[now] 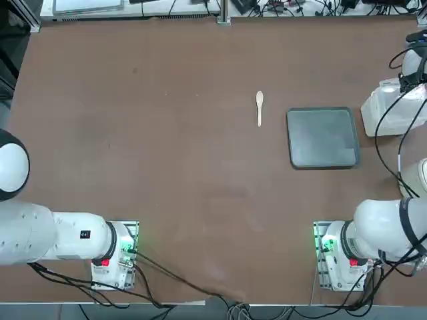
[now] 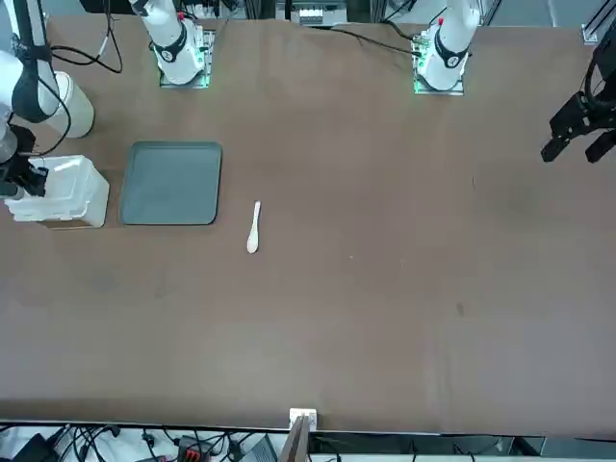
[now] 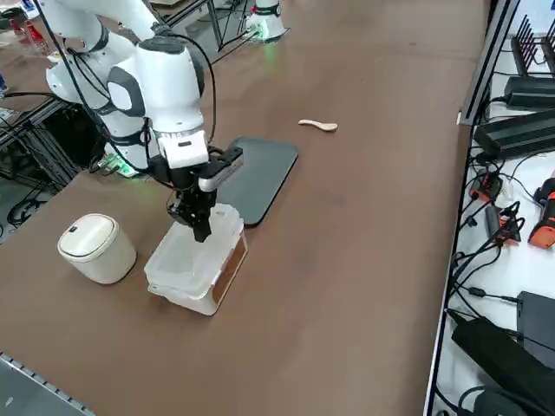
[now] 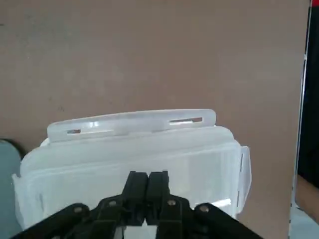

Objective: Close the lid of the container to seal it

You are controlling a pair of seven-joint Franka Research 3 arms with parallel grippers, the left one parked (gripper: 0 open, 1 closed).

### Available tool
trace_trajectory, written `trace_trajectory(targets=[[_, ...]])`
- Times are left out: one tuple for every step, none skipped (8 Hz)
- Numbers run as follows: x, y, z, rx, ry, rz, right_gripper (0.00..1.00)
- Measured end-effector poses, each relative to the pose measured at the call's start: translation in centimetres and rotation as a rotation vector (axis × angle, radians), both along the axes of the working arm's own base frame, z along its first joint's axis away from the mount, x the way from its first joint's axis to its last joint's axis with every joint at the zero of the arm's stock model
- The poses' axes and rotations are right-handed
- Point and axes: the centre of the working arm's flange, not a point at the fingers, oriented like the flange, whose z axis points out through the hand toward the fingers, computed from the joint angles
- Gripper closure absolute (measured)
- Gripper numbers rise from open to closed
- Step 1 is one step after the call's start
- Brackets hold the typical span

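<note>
The top view cuts most of it off: the container point(image 1: 393, 110) sits at the frame's right edge just beside the grey tray point(image 1: 323, 137), half buried under cables. The right side view shows what it misses, the right gripper point(image 3: 201, 227) pointing down with its tips on the lid point(image 3: 192, 251), which lies down over the box. From the wrist, both fingers point(image 4: 148, 186) are pressed together, gripping nothing. A white spoon point(image 1: 259, 107) lies on the tray's other side; the cream canister point(image 3: 95, 247) beside the container only properly shows from the side.
</note>
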Motion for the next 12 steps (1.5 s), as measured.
trace_trajectory(targets=[[-0.1, -0.2, -0.5, 0.018, 0.004, -0.011, 0.98], [-0.3, -0.4, -1.1, 0.029, 0.011, -0.017, 0.98], [-0.3, -0.5, -1.2, 0.034, 0.011, -0.021, 0.98], [-0.3, -0.6, -1.2, 0.039, 0.009, -0.026, 0.98], [-0.3, -0.7, -1.3, 0.044, 0.005, -0.03, 0.98], [-0.3, -0.7, -1.3, 0.043, 0.002, -0.028, 0.98], [-0.3, -0.9, -1.4, 0.042, -0.004, -0.026, 0.98], [-0.3, -1.1, -1.4, 0.04, -0.01, -0.024, 0.98], [-0.3, -1.2, -1.4, 0.039, -0.015, -0.022, 0.98], [-0.3, -1.3, -1.4, 0.038, -0.017, -0.021, 0.98], [-0.3, -1.3, -1.4, 0.037, -0.018, -0.019, 0.98], [-0.2, -1.2, -1.3, 0.036, -0.018, -0.015, 0.98]])
